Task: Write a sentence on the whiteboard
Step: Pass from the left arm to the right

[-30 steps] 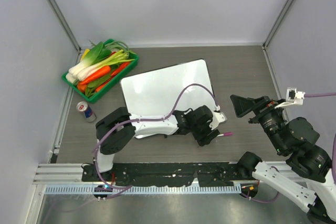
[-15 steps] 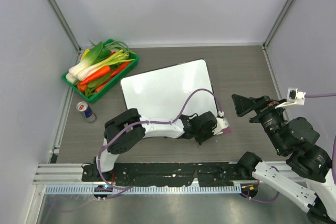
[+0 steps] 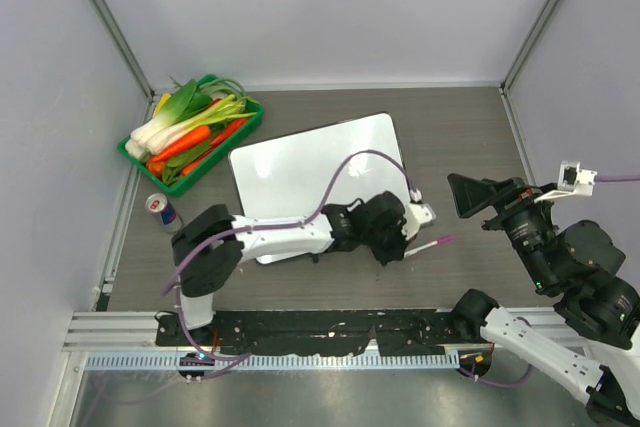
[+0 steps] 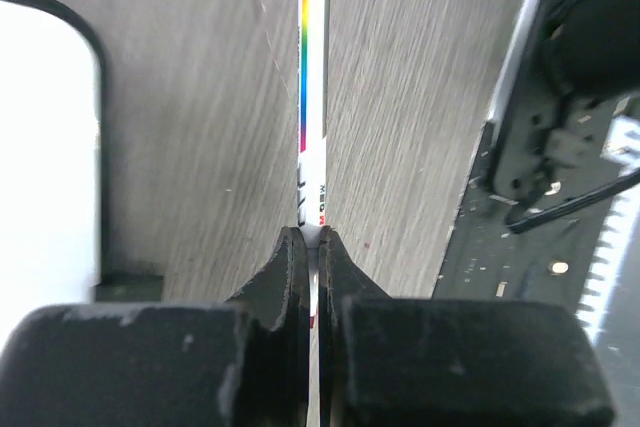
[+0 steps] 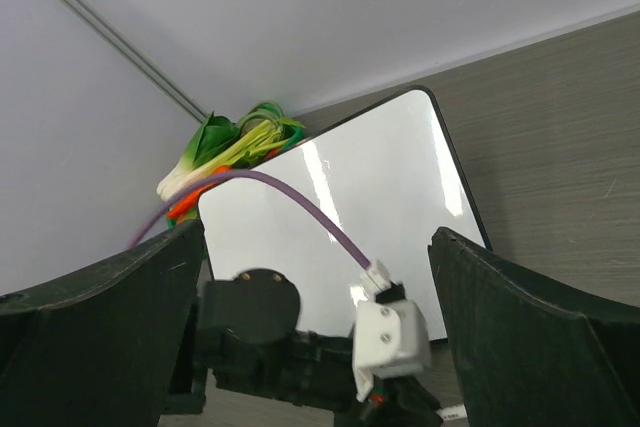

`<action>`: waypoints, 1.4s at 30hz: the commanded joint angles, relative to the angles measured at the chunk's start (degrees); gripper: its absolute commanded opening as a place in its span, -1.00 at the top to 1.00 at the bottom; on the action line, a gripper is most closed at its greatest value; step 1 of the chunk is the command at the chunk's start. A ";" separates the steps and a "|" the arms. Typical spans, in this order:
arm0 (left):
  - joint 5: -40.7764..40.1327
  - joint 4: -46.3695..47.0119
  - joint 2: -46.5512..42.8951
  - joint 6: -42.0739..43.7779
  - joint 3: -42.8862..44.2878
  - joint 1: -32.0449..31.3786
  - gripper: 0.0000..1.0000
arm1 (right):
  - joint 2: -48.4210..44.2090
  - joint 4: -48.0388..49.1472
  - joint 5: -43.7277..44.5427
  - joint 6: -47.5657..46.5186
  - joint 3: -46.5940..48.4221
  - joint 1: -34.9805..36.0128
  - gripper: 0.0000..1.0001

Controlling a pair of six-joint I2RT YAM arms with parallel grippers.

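The whiteboard (image 3: pixel 315 172) lies flat mid-table, glossy white with a thin black frame. Its visible surface is blank and the sentence is not in view. My left gripper (image 3: pixel 404 248) is just off the board's near right corner, shut on a white marker (image 3: pixel 430 243) with a rainbow stripe and a pink end. In the left wrist view the marker (image 4: pixel 312 97) runs straight out from between the closed fingertips of that gripper (image 4: pixel 310 237), over grey table, with the board's corner (image 4: pixel 40 147) at left. My right gripper (image 3: pixel 472 197) hovers open to the right, facing the whiteboard (image 5: pixel 400 177).
A green tray (image 3: pixel 243 129) of leeks and carrots stands at the back left, with a drink can (image 3: pixel 160 210) in front of it. The black mounting rail (image 3: pixel 300 332) runs along the near edge. Grey walls close in the left, back and right sides.
My left gripper has closed on the marker, which now sticks out to the right at a raised angle. The left arm has risen a little. The right arm has shifted slightly right.
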 commanded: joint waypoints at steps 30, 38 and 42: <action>27.95 -10.11 -51.99 -24.53 -13.68 41.30 1.00 | 33.27 60.60 -63.13 19.84 -17.79 -10.62 -0.58; 32.88 -4.65 -50.32 -29.38 -15.71 42.36 1.00 | 36.43 67.76 -68.58 19.50 -17.62 -10.63 -0.53; 34.99 -3.42 -48.74 -30.17 -15.27 42.45 1.00 | 38.37 66.00 -69.11 17.91 -17.09 -10.63 -0.47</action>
